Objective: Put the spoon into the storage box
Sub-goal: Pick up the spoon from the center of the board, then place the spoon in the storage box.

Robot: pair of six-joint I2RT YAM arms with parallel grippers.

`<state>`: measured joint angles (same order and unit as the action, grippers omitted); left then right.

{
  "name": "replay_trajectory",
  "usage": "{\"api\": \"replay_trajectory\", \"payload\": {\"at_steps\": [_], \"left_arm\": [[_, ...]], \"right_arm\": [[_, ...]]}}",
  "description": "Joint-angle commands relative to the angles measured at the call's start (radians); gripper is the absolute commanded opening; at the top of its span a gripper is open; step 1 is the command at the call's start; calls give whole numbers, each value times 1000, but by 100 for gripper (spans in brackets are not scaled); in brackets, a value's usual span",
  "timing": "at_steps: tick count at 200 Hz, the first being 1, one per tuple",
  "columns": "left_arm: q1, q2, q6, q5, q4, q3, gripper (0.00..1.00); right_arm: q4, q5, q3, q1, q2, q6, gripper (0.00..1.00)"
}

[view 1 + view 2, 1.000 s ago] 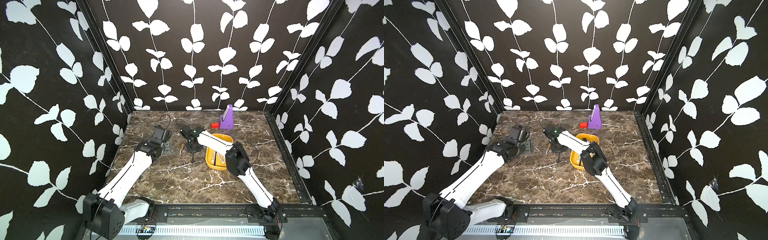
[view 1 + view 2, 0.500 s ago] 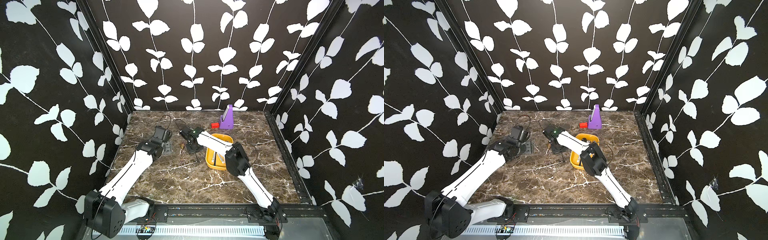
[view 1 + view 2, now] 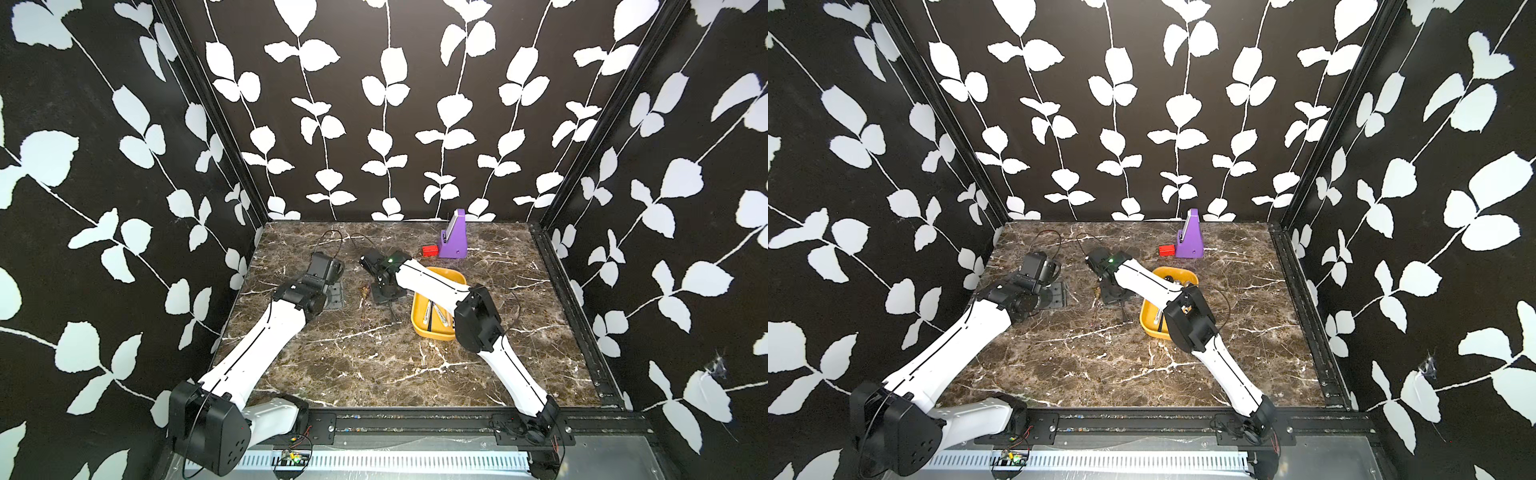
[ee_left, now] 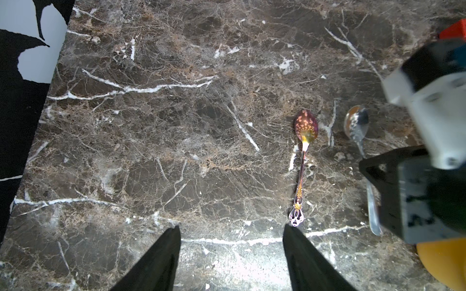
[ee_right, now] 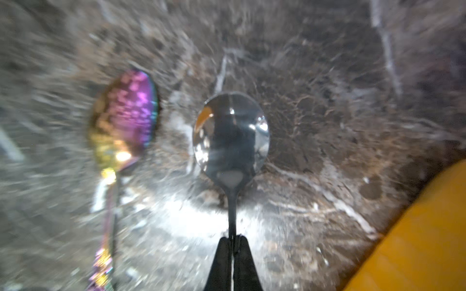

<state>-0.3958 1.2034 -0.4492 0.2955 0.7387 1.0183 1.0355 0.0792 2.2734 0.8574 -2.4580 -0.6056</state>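
the silver spoon (image 5: 230,136) hangs low over the bench (image 3: 374,365), its handle pinched between the closed right fingers (image 5: 225,252); whether it touches the marble cannot be told. just beside it, parallel, a rainbow spoon (image 4: 302,161) lies flat. the yellow storage box (image 3: 432,335) sits near, to their right, with a few utensils in it. the left fingers (image 4: 161,257) stand apart over bare stone, holding nothing. the bench is dark brown marble with white veins. near its back edge are a purple stand (image 3: 454,239) and, just beside it, a red block (image 3: 430,250). black walls (image 3: 374,104) printed with white leaf vines close three sides.
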Motion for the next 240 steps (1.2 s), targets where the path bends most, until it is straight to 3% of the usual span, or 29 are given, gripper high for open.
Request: {"api": "replay_trajectory", "payload": {"at_steps": [1,56,79,122,156,192,240], "left_arm": [[6,-27,-9,5,-14,-25,70],[6,-11,-15,-19,-26,-28,70],[6,3,-12,-39,-35,-27,69],[6,22,-18,-74,-54,-30,69],[5,28,-22,-96,-92,-67,69],[6,66,-16,-104,-87,-54,69],[6,82,-13,-122,-95,-55,68]], "right_arm": [[2,-13,46,-4,93,-20,0],[-18,-33,-65,-67,252,-27,0],[-123,-105,-260,-129,386,-48,0],[-381,-351,-641,-284,609,-81,0],[-500,-476,-853,-407,691,-124,0],[-476,-471,-887,-433,686,-97,0],[-340,-361,-845,-433,607,-57,0]]}}
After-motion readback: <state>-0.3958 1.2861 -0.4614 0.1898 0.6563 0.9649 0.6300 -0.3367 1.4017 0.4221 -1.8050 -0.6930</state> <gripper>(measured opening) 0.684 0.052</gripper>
